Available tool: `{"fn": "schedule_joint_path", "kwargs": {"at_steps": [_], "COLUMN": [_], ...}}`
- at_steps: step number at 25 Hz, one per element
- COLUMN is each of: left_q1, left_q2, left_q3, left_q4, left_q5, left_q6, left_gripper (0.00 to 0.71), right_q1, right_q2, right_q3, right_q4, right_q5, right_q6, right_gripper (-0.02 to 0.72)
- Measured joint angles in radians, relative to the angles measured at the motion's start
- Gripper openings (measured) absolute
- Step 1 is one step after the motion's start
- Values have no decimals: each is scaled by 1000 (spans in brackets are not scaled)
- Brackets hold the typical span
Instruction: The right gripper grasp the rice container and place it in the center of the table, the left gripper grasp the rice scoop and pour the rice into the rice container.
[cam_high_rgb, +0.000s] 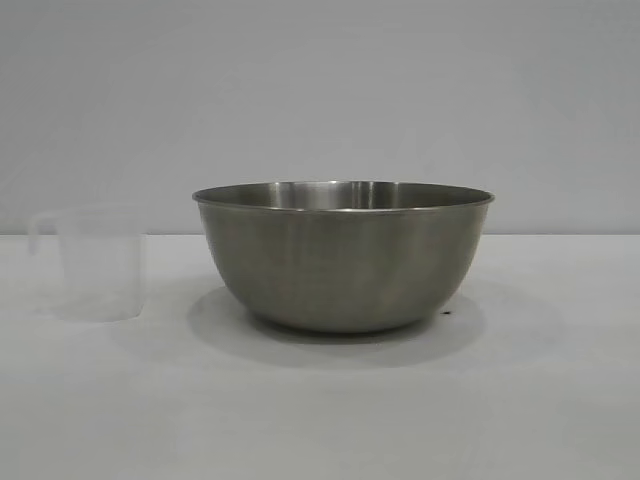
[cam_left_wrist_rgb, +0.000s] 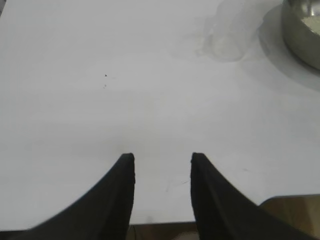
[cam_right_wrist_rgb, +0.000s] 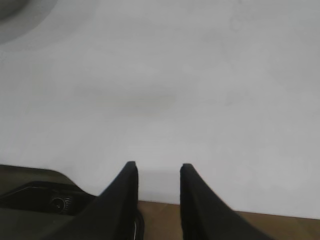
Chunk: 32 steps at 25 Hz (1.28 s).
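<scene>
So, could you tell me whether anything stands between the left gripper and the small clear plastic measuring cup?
Nothing visible does: only bare white table lies between the open left gripper and the clear cup beside the steel bowl.

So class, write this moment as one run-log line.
rice container: mid-table, holds rice | rice scoop: upright beside it, looks empty | left gripper: open, holding nothing | right gripper: open, holding nothing

Plain pale grey wall (cam_high_rgb: 320, 90), brown floor (cam_right_wrist_rgb: 280, 227) beyond the tabletop edge, soft even light
</scene>
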Motion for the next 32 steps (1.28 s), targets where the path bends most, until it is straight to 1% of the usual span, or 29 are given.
{"fn": "schedule_joint_path", "kwargs": {"at_steps": [4, 11, 17, 32], "left_q1": [0, 0, 0, 0], "left_q2": [-8, -43, -113, -115], "left_q3": [6, 8, 8, 8], "left_q4": [47, 62, 68, 66], "left_q5": [0, 0, 0, 0], "left_q6": [-61, -82, -86, -76], "left_gripper": [226, 226, 226, 226], "right_q1": [0, 0, 0, 0], "right_q2": [0, 0, 0, 0], "right_q3": [0, 0, 0, 0], "right_q4": [0, 0, 0, 0], "right_q5": [0, 0, 0, 0], "right_q6": [0, 0, 0, 0], "right_gripper": [208, 208, 208, 208]}}
